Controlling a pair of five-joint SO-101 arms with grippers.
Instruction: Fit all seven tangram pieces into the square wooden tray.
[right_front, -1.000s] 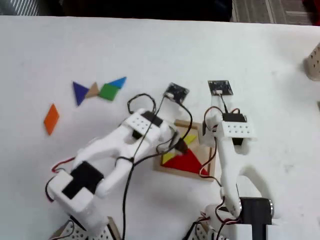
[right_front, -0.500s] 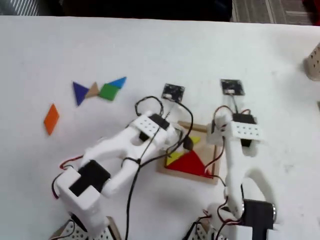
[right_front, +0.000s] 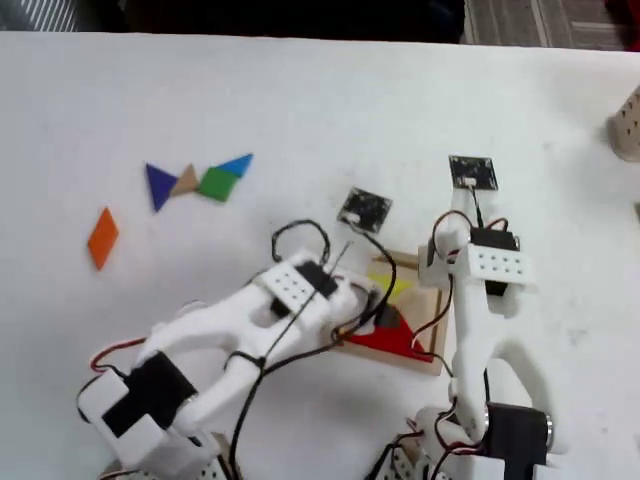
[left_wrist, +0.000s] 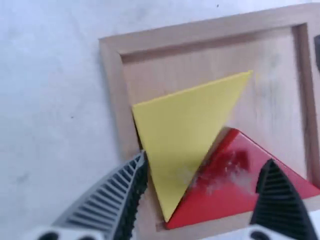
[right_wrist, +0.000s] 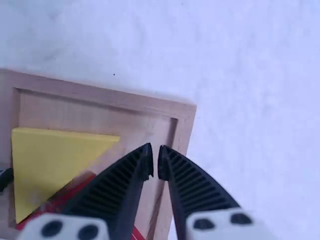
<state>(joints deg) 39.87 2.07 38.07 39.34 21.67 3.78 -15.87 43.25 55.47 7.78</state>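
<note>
The square wooden tray (right_front: 432, 352) holds a yellow triangle (right_front: 393, 284) and a red triangle (right_front: 392, 337), the yellow one lying beside the red. My left gripper (left_wrist: 199, 194) is open just above them, one finger (left_wrist: 126, 192) at the tray's wall and the other over the red triangle (left_wrist: 235, 187). The yellow triangle (left_wrist: 186, 137) lies tilted in the tray (left_wrist: 112, 95). My right gripper (right_wrist: 154, 161) is shut with nothing in it, close over the inside of the tray's corner (right_wrist: 182, 120), beside the yellow triangle (right_wrist: 52, 157).
Loose pieces lie at the far left of the white table: an orange parallelogram (right_front: 102, 237), a purple triangle (right_front: 157, 185), a tan triangle (right_front: 186, 181), a green square (right_front: 217, 184) and a blue triangle (right_front: 238, 164). A wooden object (right_front: 627, 122) stands at the right edge.
The tray has slid right and a little nearer with both triangles in it. Both arms have shifted right along with it.
</note>
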